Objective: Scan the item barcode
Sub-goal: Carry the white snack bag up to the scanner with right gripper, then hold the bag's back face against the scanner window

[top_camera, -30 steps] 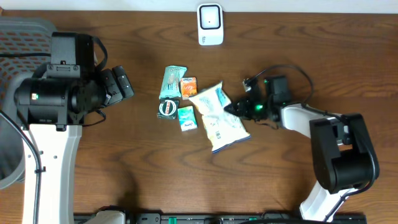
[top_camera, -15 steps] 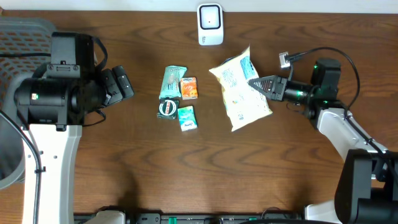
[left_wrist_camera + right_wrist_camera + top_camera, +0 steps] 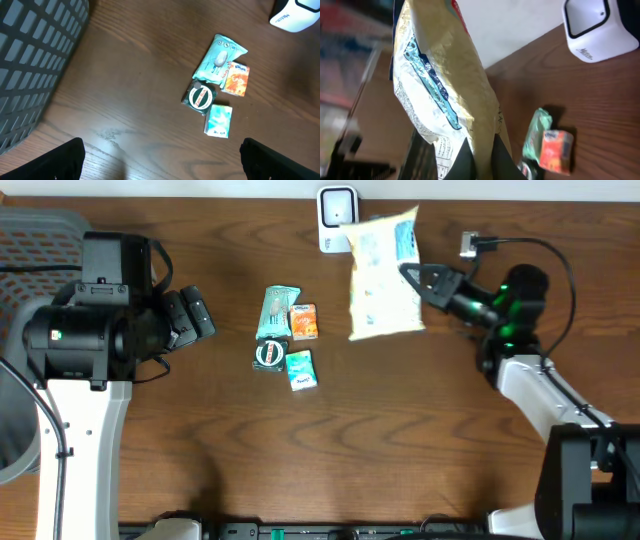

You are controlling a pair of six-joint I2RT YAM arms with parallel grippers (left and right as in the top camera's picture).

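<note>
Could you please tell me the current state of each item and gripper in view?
snack bag, held above the table
right gripper, shut on snack bag
left gripper, open, empty
scanner, standing on table
green pouch, lying on table
orange box, lying on table
black packet, lying on table
teal packet, lying on table

Dark wood table (image 3: 330, 460), grey mesh basket (image 3: 30, 65)

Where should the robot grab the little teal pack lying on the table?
Probably from straight above, because the small teal rectangular pack lies flat on the brown wooden table. Pinch across its two long sides, towards the end farthest from the square black packet. One corner of the pack sits close against that packet, so there is little room for a finger there.
</note>
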